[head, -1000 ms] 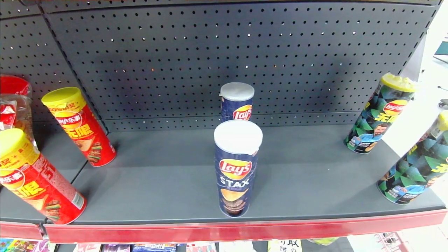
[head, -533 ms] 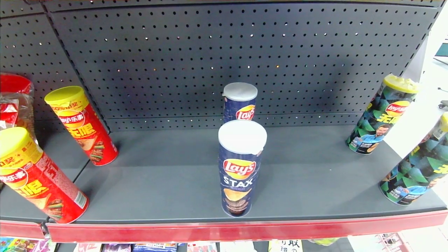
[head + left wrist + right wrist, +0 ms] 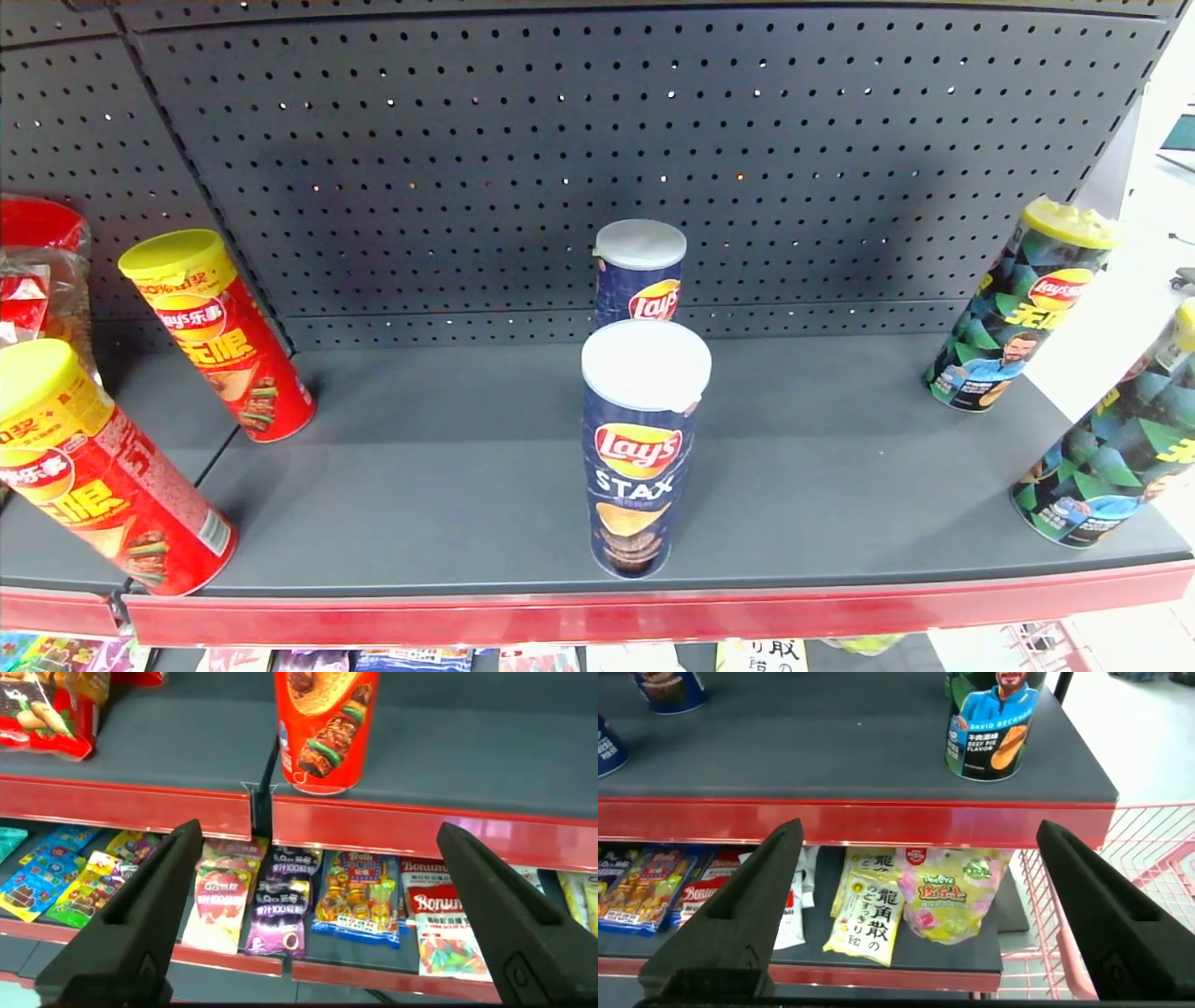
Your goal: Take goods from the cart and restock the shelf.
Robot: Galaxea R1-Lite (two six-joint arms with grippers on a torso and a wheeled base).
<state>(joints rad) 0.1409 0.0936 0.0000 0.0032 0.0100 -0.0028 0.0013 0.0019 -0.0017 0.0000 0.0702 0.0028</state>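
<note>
Grey shelf (image 3: 448, 504) with a perforated back panel (image 3: 467, 140) and red lip holds two red cans (image 3: 219, 336) at left, two blue cans (image 3: 639, 448) in file at centre and two green cans (image 3: 1022, 308) at right, the nearest cropped; left gripper (image 3: 318, 829) and right gripper (image 3: 920, 826) face its front, fingers spread and empty, a pink cart (image 3: 1064, 952) half-seen

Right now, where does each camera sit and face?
Head view: on the head, looking forward and down at the grey shelf.
Left wrist view: low, facing the shelf's red edge past the open left gripper.
Right wrist view: low, facing the shelf's right end past the open right gripper.
Shared: front red can, head and left wrist; front green can, head and right wrist.
</note>
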